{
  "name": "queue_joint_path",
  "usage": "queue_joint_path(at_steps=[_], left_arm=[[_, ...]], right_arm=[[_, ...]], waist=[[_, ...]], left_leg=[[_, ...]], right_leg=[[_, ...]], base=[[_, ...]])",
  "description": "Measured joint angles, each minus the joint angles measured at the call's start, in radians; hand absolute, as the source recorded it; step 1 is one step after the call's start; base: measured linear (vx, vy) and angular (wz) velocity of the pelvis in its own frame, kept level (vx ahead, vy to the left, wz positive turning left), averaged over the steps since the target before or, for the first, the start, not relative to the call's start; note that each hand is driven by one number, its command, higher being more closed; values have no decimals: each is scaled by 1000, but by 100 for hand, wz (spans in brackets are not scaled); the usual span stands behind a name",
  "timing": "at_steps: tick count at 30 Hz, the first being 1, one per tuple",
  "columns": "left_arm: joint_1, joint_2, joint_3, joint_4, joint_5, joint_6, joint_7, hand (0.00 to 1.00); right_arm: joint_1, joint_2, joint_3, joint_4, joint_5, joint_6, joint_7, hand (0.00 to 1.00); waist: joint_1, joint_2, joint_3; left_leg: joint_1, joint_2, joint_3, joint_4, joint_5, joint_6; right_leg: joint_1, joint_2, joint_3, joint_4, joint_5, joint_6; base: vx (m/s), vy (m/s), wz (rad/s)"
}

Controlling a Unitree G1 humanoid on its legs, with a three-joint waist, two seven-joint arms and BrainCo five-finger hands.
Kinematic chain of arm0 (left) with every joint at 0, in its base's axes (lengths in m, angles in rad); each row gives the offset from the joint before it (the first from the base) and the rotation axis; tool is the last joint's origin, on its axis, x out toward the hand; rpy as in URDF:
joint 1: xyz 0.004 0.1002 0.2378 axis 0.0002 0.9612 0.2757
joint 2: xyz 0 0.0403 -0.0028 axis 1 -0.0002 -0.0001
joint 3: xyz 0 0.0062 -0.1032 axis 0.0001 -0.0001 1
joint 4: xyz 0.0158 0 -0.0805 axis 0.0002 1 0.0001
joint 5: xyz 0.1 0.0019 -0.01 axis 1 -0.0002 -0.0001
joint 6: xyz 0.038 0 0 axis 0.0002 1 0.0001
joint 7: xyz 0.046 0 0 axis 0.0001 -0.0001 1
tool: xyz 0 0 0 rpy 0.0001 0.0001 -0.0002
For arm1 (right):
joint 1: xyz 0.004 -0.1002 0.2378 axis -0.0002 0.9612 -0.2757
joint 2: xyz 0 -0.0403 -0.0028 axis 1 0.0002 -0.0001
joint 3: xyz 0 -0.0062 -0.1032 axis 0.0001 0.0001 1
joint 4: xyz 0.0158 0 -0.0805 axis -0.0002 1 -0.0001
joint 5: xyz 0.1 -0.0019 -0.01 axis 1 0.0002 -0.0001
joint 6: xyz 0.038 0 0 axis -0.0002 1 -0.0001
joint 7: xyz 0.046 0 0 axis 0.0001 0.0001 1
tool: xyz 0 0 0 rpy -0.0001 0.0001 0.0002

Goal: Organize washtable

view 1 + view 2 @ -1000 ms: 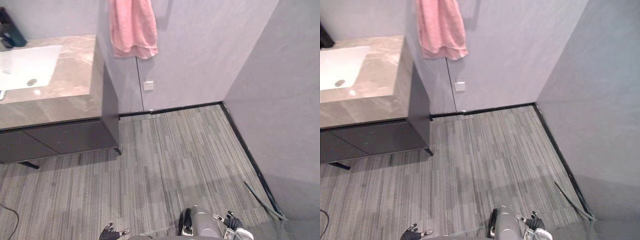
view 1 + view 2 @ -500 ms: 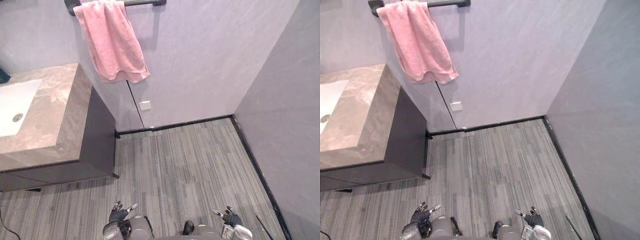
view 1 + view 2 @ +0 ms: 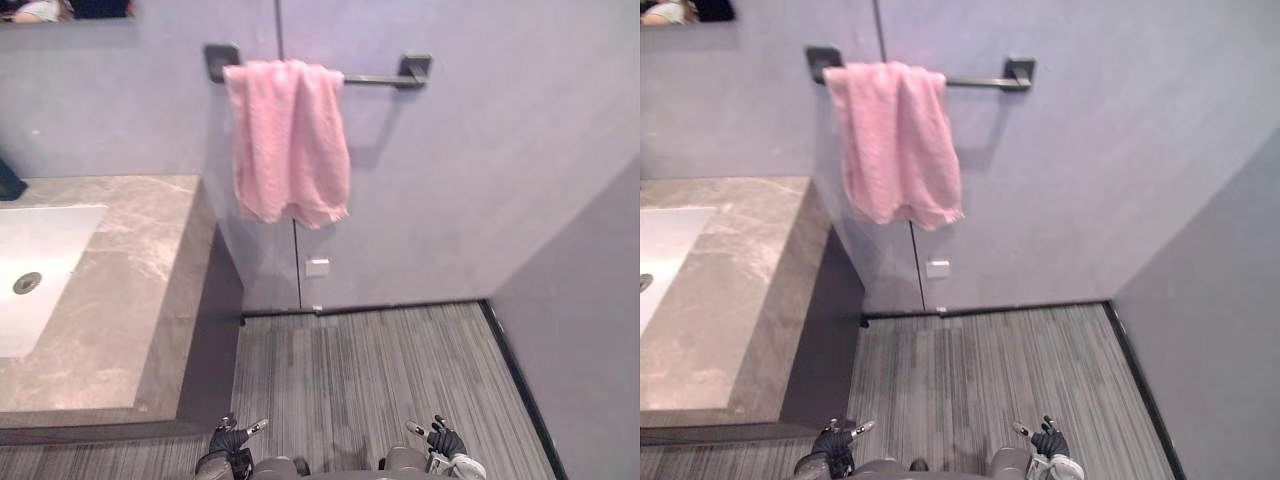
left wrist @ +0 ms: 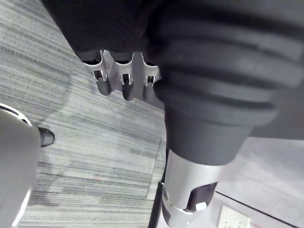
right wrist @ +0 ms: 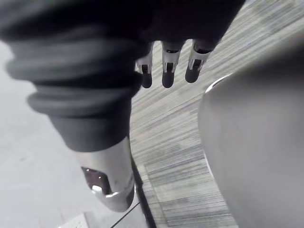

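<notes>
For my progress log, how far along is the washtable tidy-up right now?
Done, it seems: the pink towel hangs draped over its wall rail. In hand: nothing; the left hand and right hand hang low above the floor, fingers open and empty. Left: a dark item at the back edge of the countertop may need placing; part of it lies out of frame.

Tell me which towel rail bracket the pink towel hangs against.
The bracket nearer the washtable: the pink towel touches it, while bare rail separates the towel from the other bracket.
</notes>
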Motion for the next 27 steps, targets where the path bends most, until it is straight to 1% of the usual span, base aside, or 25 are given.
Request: queue_joint_path(at_steps=[1, 2, 3, 4, 5, 6, 7, 8, 9, 10, 11, 12, 13, 14, 15, 17, 18, 19, 20, 21, 22, 23, 24, 26, 27], left_arm=[[-1, -2, 0, 0, 0, 1, 0, 0], [1, -3, 1, 0, 1, 1, 0, 0], [4, -3, 3, 1, 1, 1, 0, 0], [5, -3, 4, 2, 1, 1, 0, 0], [10, -6, 16, 5, 0, 1, 0, 0], [10, -31, 43, 11, 0, 4, 0, 0], [11, -47, 56, 8, 2, 3, -1, 0], [8, -65, 74, 5, 1, 0, -2, 0], [8, -67, 80, 5, 1, 0, -2, 0], [9, -69, 95, 2, 0, 1, -3, 0], [9, -75, 122, -12, 0, 2, -3, 0], [15, -81, 143, -27, -2, 2, -4, 0], [20, -83, 144, -33, -6, 0, -4, 0], [24, -83, 142, -38, -19, -1, -3, 0], [25, -83, 141, -45, -22, -1, -3, 0], [29, -83, 141, -53, -23, -5, -2, 0], [29, -82, 141, -53, -28, -8, -1, 0], [30, -81, 141, -50, -29, -8, 1, 0], [31, -84, 139, -48, -30, -8, 2, 0], [32, -88, 137, -38, -30, -9, 2, 0], [29, -79, 138, -30, -31, -9, 2, 0], [34, -55, 131, -27, -31, -9, 1, 0], [34, -51, 131, -27, -30, -8, 0, 0], [33, -38, 130, -26, -29, -7, 0, 0], [33, -36, 128, -21, -28, -7, -1, 0]], right_arm=[[-2, -1, 0, -8, 3, -3, 0, 0], [-4, 0, 0, -9, 4, -4, 0, 0], [-7, 2, -1, -7, 9, -10, 0, 0], [-7, 3, -2, -4, 10, -11, 0, 0], [-7, 5, -5, -2, 10, -11, -1, 0], [-12, -5, -5, -3, 8, -12, 0, 0], [-12, -12, -5, -3, 6, -12, 0, 0], [-15, -26, -4, -3, 5, -10, -1, 0], [-15, -27, -5, -3, 8, -10, -2, 0], [-15, -28, -4, -3, 7, -10, -3, 0], [-11, -29, -3, -7, 8, -8, -4, 0], [-5, -32, 4, -6, 11, -8, -5, 0], [-3, -32, 4, -4, 14, -7, -6, 0], [3, -32, 4, -4, 18, -8, -6, 0], [5, -31, 4, -4, 20, -7, -6, 0], [3, -29, 3, -5, 31, -7, -6, 0], [5, -27, 3, -4, 37, -5, -6, 0], [7, -27, 2, -4, 37, 1, -6, 0], [9, -29, 2, -4, 37, 2, -7, 0], [12, -34, 2, -1, 36, 3, -6, 0], [12, -27, 2, 7, 36, 5, -8, 0], [23, -10, 2, 7, 36, 8, -6, 0], [24, -3, 1, 8, 36, 9, -6, 0], [29, 12, 1, 12, 31, 10, -4, 0], [28, 15, -1, 22, 31, 10, -4, 0]], waist=[[-7, 4, 1], [-12, 5, 0], [-16, 6, 0], [-14, 6, 0], [-16, 3, -1], [-14, 21, -2], [-9, 36, -9], [-11, 60, -2], [-15, 65, 0], [-16, 67, 0], [-15, 68, 2], [-8, 68, 10], [-2, 69, 12], [7, 68, 11], [12, 66, 9], [11, 64, 8], [12, 60, 7], [13, 57, 5], [13, 60, 3], [13, 70, -2], [13, 64, -8], [13, 31, -33], [12, 28, -35], [12, 6, -47], [12, 2, -50]], left_leg=[[25, 8, -27, -26, 0, -1], [29, 10, -33, -38, -1, -3], [45, 12, -56, -52, -11, -19], [57, 10, -65, -59, -16, -29], [83, 4, -80, -64, -33, -54], [107, 25, -77, -62, -43, -70], [108, 35, -73, -52, -40, -76], [89, 57, -66, 23, -52, -100], [66, 65, -63, 80, -59, -112], [13, 87, -49, 219, -73, -142], [-62, 131, -21, 426, -65, -173], [-138, 201, 27, 635, -59, -196], [-152, 225, 46, 681, -62, -190], [-169, 249, 75, 695, -73, -171], [-181, 263, 107, 660, -83, -155], [-213, 262, 124, 507, -87, -148], [-219, 245, 105, 400, -85, -150], [-210, 204, 57, 252, -67, -155], [-199, 187, 19, 173, -29, -155], [-183, 174, -24, 115, 86, -157], [-165, 170, -10, 113, 80, -154], [-135, 149, 34, 75, 76, -145], [-128, 144, 45, 66, 76, -145], [-101, 125, 72, 37, 76, -140], [-81, 112, 82, 19, 80, -135]], right_leg=[[-41, 34, -9, -130, 5, -7], [-52, 49, -4, -200, 14, -12], [-63, 69, 5, -350, 65, -28], [-64, 75, 11, -423, 109, -35], [-59, 83, 27, -491, 251, -69], [-39, 89, 20, -474, 269, -84], [-36, 98, 17, -471, 246, -90], [-12, 106, -6, -475, 214, -98], [1, 110, -9, -481, 205, -100], [29, 121, -14, -498, 192, -108], [75, 140, -18, -525, 181, -117], [138, 169, -18, -551, 165, -129], [165, 177, -17, -556, 157, -134], [192, 184, -9, -565, 151, -136], [219, 186, 3, -586, 149, -136], [240, 184, 40, -622, 152, -129], [245, 177, 62, -629, 152, -120], [244, 169, 94, -625, 147, -105], [244, 169, 113, -624, 143, -96], [241, 178, 141, -623, 134, -79], [246, 170, 159, -623, 131, -72], [257, 151, 188, -652, 140, -55], [262, 146, 194, -660, 142, -50], [270, 128, 215, -682, 147, -42], [281, 118, 218, -697, 148, -36]], base=[[375, -35, 81], [355, -83, 76], [281, -90, 53], [375, -140, 62], [423, -169, 50], [419, -165, 43], [489, -209, 32], [368, -175, 22], [409, -244, 24], [307, -224, 12], [368, -249, -3], [324, -181, -16], [257, -113, -27], [220, -85, -35], [264, -83, -47], [251, -14, -50], [236, 111, -61], [243, 142, -67], [228, 199, -77], [164, 186, -67], [237, 232, -81], [183, 167, -61], [193, 144, -51], [117, 135, -32], [93, 140, -23]])
